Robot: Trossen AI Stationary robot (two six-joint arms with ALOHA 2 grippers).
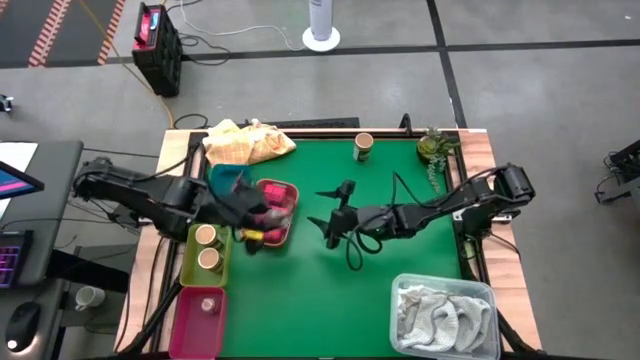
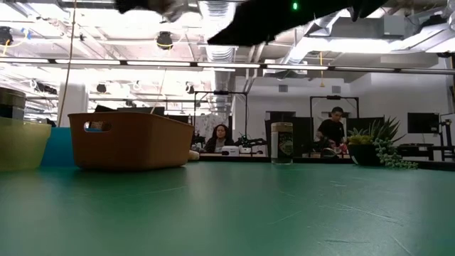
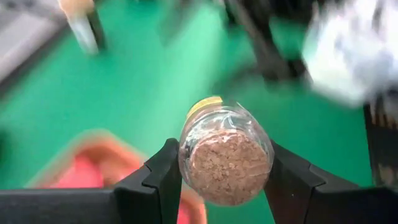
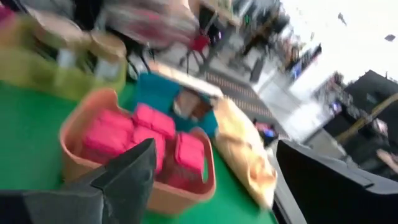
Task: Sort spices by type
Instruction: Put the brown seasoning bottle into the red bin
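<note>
Right now, on the green table (image 1: 400, 270), the salmon tray (image 1: 290, 192) of pink packets (image 4: 146, 127) sits near the left edge. The right gripper (image 1: 330, 208), fingers spread and empty, hangs mid-table. The left gripper (image 3: 225, 180) clamps a cork-stoppered jar (image 3: 227, 163) over the salmon tray's near edge; the round glass could slip free and land among the wrong spices.

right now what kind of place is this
Probably a robotics lab or open workshop: a green work table on a concrete floor, desks with monitors behind, people working there, bare ceiling pipes.
</note>
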